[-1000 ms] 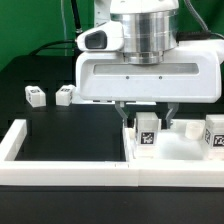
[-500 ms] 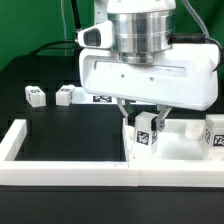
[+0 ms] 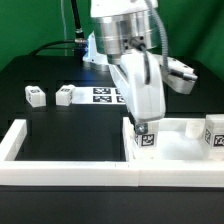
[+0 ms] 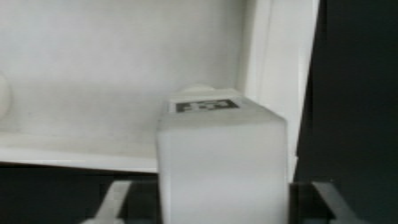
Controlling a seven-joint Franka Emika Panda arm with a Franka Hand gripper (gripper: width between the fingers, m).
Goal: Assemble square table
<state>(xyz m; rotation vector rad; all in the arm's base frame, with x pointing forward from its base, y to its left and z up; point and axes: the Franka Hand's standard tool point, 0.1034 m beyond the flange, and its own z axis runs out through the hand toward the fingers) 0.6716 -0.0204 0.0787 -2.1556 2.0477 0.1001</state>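
**Fitting a leg at the tabletop's corner**

The arm is working on the leg-fitting step. The fingers are closing on the held leg block and gripping it upright at the corner of the square tabletop that lies toward the exterior view's left, its tag facing the camera. In the wrist view the held leg block is filling the gap between the fingers, with the white tabletop lying beyond it. Whether the block's lower end is already sitting in a corner hole or only hovering over it is hidden by the block itself.

A second leg block is standing on the tabletop at the exterior view's right edge. A third leg block and a fourth leg block are waiting on the black surface, well apart from the tabletop and beside the marker board. The border wall is running along the front.

Most of the task seems to be lying ahead (no leg looks clearly fastened). The next move is probably calling for the held block to be kept vertical, centred over the corner hole, pressed straight down and likely turned until it seats. A tilt could be jamming it against the raised rim.
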